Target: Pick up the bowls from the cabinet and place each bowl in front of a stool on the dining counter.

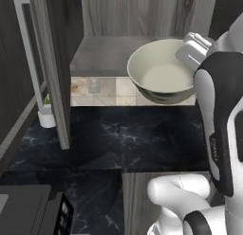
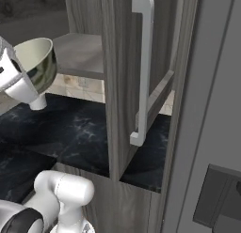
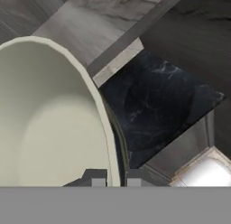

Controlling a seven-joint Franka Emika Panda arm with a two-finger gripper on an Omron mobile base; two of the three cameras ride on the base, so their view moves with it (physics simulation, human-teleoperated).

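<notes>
Carrying the deep bowl (image 1: 163,72) clear of the cabinet (image 1: 107,51) shelf, we have our gripper (image 3: 113,180) pinching its rim, one finger inside, one outside. It hangs above the black worktop (image 1: 128,139). Next, we judge, comes driving toward the dining counter, keeping the bowl level.

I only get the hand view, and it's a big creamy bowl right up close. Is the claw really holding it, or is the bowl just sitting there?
Observer: It's holding it. In the left base view the deep bowl hangs in the air, in front of the cabinet shelf, with the claw pinched on its rim.
Operator: Is the cupboard door open?
Observer: Yes. The right base view shows the door swung out, its long pale handle facing us.
Operator: What's under the bowl?
Observer: A black marble worktop, well below it.
</notes>
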